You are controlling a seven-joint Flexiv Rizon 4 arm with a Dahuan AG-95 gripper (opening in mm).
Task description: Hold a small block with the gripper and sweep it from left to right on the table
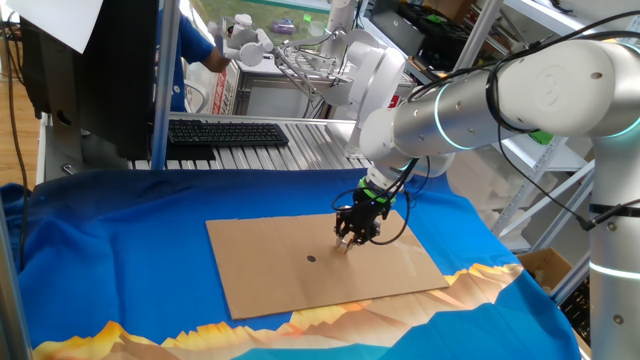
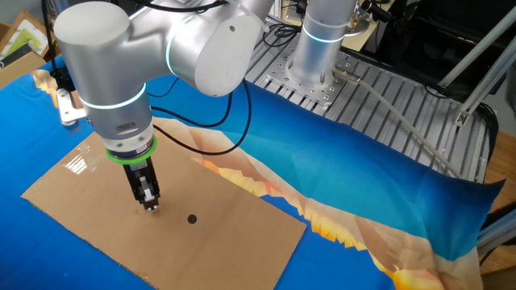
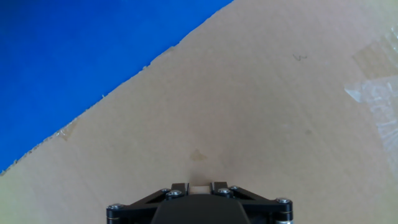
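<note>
My gripper (image 1: 347,243), a black claw under a green ring, points down at the brown cardboard sheet (image 1: 270,270) on the blue table (image 1: 110,250). It is shut on the small block (image 3: 199,188), a pale tan piece that shows between the two black fingers in the hand view. In the other fixed view the gripper (image 2: 150,207) touches down on the cardboard (image 2: 72,201), left of a small dark dot (image 2: 192,218). In the first fixed view the dot (image 1: 311,259) lies left of the gripper. The block is too small to make out in the fixed views.
A black keyboard (image 1: 228,132) lies on the slatted metal bench (image 1: 300,150) behind the table. A white robot hand (image 1: 250,42) stands further back. Clear tape patches (image 3: 373,87) lie on the cardboard. The orange jagged border (image 2: 266,185) runs beside the sheet.
</note>
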